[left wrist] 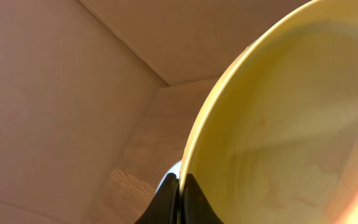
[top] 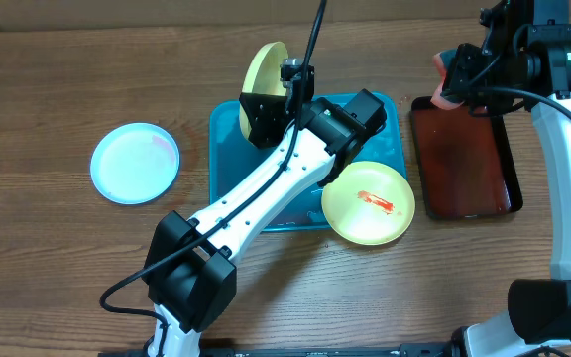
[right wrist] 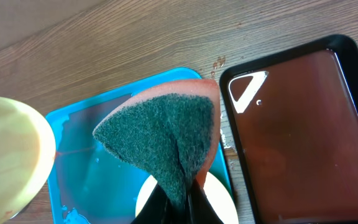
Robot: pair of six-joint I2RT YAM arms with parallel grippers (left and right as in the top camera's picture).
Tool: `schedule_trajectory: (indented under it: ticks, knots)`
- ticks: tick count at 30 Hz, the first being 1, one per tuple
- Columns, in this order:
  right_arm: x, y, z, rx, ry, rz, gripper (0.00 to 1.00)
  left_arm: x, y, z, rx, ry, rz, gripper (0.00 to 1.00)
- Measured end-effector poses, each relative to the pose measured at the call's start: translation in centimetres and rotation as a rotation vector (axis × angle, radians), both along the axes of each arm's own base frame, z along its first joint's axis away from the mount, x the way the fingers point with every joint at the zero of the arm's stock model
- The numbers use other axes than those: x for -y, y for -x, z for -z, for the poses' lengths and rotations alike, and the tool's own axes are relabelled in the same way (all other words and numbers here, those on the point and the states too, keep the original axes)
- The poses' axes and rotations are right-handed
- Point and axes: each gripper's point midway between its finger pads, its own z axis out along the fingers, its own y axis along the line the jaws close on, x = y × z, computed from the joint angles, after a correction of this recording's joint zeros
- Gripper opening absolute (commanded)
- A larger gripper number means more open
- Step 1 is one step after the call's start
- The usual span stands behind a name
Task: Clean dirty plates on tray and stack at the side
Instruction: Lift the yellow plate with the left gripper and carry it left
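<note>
A brown wood-grain table (top: 38,79) fills the scene under soft, even light; beyond its far edge, plain pale beige wall panels (left wrist: 48,99) meet in a corner

1 dk-red tray (top: 464,164) w/ blk rim on wood table (top: 48,89), R side; 1 green/orange sponge (right wrist: 160,137).

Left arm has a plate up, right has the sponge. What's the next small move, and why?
Probably lower the left gripper to set down the raised yellow plate. The left gripper pinches its rim above the teal tray, and the sponge hangs apart from it.
</note>
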Motion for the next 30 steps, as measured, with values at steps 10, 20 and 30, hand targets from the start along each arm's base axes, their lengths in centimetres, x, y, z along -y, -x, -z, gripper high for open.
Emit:
schedule_trajectory:
  ticks: [10, 20, 30]
  knots:
    - [0.0, 0.0, 0.0, 0.0, 0.0, 0.0, 0.04, -0.1, 0.0, 0.7, -0.031, 0.025, -0.002, 0.04]
    - [0.1, 0.3, 0.2, -0.017, 0.008, 0.004, 0.04, -1.2, -1.7, 7.4, -0.338, 0.355, -0.003, 0.04]
    - [0.2, 0.3, 0.3, -0.017, 0.01, 0.005, 0.04, -3.9, -3.7, 12.7, -0.714, 0.878, 0.178, 0.04]
